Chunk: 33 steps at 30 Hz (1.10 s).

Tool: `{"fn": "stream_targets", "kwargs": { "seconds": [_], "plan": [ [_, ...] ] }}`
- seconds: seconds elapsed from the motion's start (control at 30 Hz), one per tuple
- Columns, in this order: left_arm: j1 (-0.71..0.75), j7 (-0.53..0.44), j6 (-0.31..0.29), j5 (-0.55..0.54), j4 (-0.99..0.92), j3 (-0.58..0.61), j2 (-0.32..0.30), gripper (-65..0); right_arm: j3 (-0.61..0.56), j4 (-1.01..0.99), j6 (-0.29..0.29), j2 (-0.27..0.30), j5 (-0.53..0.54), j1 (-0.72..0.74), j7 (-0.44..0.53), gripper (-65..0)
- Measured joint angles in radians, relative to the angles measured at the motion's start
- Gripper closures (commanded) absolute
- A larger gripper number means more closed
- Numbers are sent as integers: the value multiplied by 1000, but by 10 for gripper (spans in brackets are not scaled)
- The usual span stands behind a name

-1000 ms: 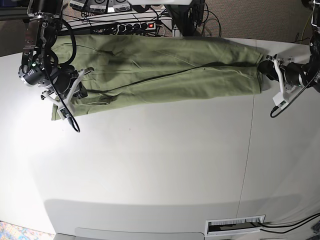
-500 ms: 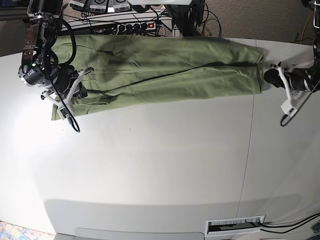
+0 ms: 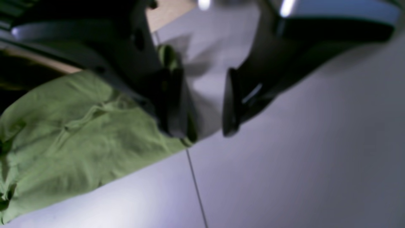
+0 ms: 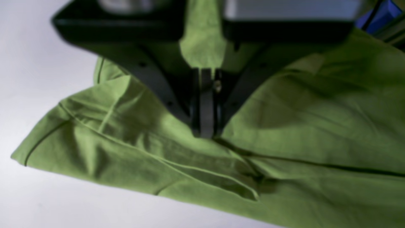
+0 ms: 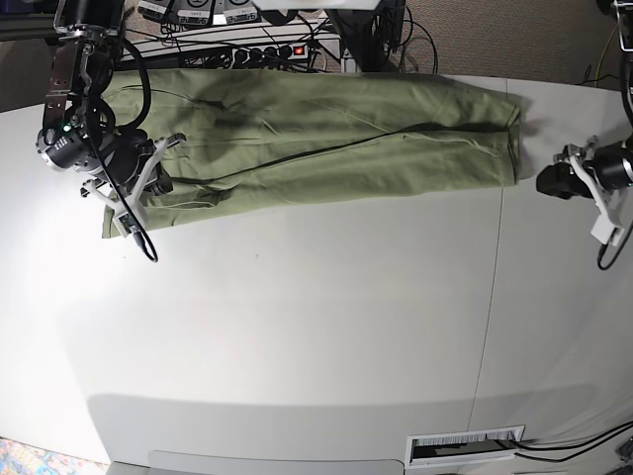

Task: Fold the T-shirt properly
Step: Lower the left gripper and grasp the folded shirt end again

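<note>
Right gripper (image 4: pixel 205 126) pinched shut on the T-shirt (image 5: pixel 326 139), a long band across the table's (image 5: pixel 297 327) far side, left gripper (image 3: pixel 202 107) apart and empty off its other end; best re-gripped squarely there before folding over.

Plain olive-green T-shirt (image 5: pixel 326 134), white table (image 5: pixel 297 317)

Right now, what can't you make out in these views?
- Right wrist view: whether the right hand pinches the T-shirt; its shut fingertips hide the contact.
- Base view: the T-shirt's near-left corner, covered by the right hand.
- Left wrist view: blurred; the T-shirt edge passes behind one finger of the open left hand, so contact is unclear.
</note>
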Motion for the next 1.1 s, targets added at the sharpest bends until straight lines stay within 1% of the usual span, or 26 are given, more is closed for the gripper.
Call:
{"fn": "stream_targets", "kwargs": {
  "seconds": [0.1,0.23,0.5,0.73,0.93,1.1],
  "plan": [
    [14,-15,-5,34,0,0,46,-189,0,0,0,0,-21,-1,0,0],
    [33,-11,-4,38,0,0,82,-189,0,0,0,0,-22,-16,1,0],
    [75,-11,-4,60,0,-4,82,-189,0,0,0,0,-25,-32,1,0],
    [105,-45,-4,72,0,-4,88,-189,0,0,0,0,-25,-32,1,0],
    [103,-48,-4,71,0,-5,152,-189,0,0,0,0,-25,-32,1,0],
    [105,-53,-8,72,0,-6,166,-189,0,0,0,0,-25,-32,1,0]
  ]
}}
